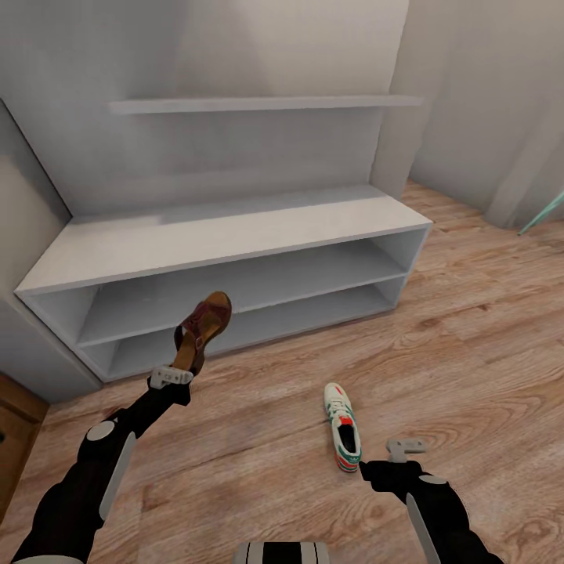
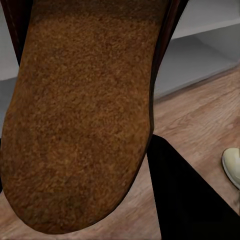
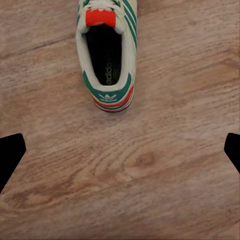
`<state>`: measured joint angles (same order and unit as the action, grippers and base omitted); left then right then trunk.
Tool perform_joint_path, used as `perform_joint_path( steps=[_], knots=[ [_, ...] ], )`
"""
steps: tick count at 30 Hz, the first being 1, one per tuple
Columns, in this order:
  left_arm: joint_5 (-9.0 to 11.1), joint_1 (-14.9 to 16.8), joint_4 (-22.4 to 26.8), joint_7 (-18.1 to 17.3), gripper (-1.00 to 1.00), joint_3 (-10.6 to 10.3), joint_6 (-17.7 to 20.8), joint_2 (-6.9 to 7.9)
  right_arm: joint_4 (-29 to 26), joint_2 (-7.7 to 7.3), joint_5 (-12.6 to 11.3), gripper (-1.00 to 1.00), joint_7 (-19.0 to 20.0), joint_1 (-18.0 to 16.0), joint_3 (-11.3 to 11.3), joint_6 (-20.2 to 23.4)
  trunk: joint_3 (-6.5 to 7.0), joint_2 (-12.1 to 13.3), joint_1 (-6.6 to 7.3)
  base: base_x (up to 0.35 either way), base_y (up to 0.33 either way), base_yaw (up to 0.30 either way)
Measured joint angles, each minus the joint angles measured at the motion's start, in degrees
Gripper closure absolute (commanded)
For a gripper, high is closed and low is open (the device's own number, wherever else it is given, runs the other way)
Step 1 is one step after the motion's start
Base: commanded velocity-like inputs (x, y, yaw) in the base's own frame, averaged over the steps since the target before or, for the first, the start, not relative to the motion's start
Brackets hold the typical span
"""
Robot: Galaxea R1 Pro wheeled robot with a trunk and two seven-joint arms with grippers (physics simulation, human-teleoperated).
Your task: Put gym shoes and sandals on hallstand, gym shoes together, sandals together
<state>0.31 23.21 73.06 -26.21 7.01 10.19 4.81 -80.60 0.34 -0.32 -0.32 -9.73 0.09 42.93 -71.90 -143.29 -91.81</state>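
Wood-plank corridor floor (image 1: 470, 329) is seen in front of the pale grey hallstand (image 1: 235, 239), which is set against a grey wall. Landmark used below: the hallstand.

Progress, as judged from the shelves: nothing is placed yet. The hallstand's top, both open shelves and the upper shelf (image 1: 266, 103) are bare of shoes. All four placements are left to do, plus the pairing.

Count in view:
- sandals: one
- gym shoes: one
- second sandal and second gym shoe are not accounted for here

One sandal (image 1: 202, 329) is carried clear of the floor, just in front of the hallstand's lower shelves, toward its left half, tipped up with the toe pointing at the rack. Its tan insole (image 2: 80, 115) is pressed close against the left wrist camera. The left hand (image 1: 172, 377) is clenched on the sandal's heel end. Likely the step in hand: the sandal is being brought to a shelf.

One gym shoe (image 1: 342, 427) is lying upright on the floor, well out in front of the hallstand's right half, toe toward the rack. In the right wrist view its heel (image 3: 111, 95) is faced by the hand. The right hand (image 1: 406, 448) is released, fingers spread wide, hovering near the shoe's heel and not touching it. A grasp on that shoe is not yet made.

A pale shoe edge (image 2: 232, 167) is glimpsed in the left wrist view; probably the same gym shoe, cannot be told for sure.
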Motion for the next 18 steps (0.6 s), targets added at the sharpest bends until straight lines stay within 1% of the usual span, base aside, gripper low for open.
perform_joint_path(
  steps=[3, 4, 7, 10, 11, 15, 18],
  knots=[
    [-0.61, -0.02, -0.07, -0.72, 1.0, 0.0, -0.05, 0.03, -0.01, 0.0, -0.03, -1.0, 0.0, 0.0, 0.0, 0.02, 0.0, 0.0, 0.0, 0.0, 0.177, 0.0],
    [-3.91, -0.04, -0.1, -3.36, 1.0, -0.04, 0.14, 0.04, -0.01, 0.0, 0.0, -1.0, 0.0, 0.0, 0.0, 0.02, 0.0, 0.0, 0.0, 0.0, 0.069, 0.0],
    [-4.22, -0.04, -0.11, -7.92, 1.0, -0.03, 0.1, 0.43, -0.02, 0.0, 0.0, -1.0, 0.0, 0.0, -0.01, 0.03, 0.0, 0.0, 0.0, 0.0, 0.032, 0.0],
    [-4.33, -0.04, -0.11, -11.13, 1.0, -0.02, 0.08, 1.05, -0.02, 0.0, 0.01, -1.0, -0.02, 0.0, -0.01, 0.03, 0.0, 0.0, 0.0, 0.0, 0.011, 0.0],
    [-4.36, -0.04, -0.11, -13.49, 1.0, -0.03, 0.05, 1.51, -0.02, 0.0, 0.04, -1.0, -0.02, 0.0, -0.01, 0.03, 0.0, 0.0, 0.0, 0.0, 0.005, 0.0],
    [-4.48, -0.04, -0.11, -17.81, 1.0, -0.01, -0.04, 2.15, -0.02, 0.0, 0.09, -1.0, -0.03, 0.0, -0.01, 0.03, 0.0, 0.0, 0.0, 0.0, 0.001, 0.0],
    [-4.56, -0.04, -0.13, -18.85, 1.0, -0.01, -0.07, 2.35, -0.02, 0.0, 0.18, -1.0, -0.06, 0.0, -0.01, -0.02, 0.0, 0.0, 0.0, 0.0, 0.0, 0.0]
  ],
)
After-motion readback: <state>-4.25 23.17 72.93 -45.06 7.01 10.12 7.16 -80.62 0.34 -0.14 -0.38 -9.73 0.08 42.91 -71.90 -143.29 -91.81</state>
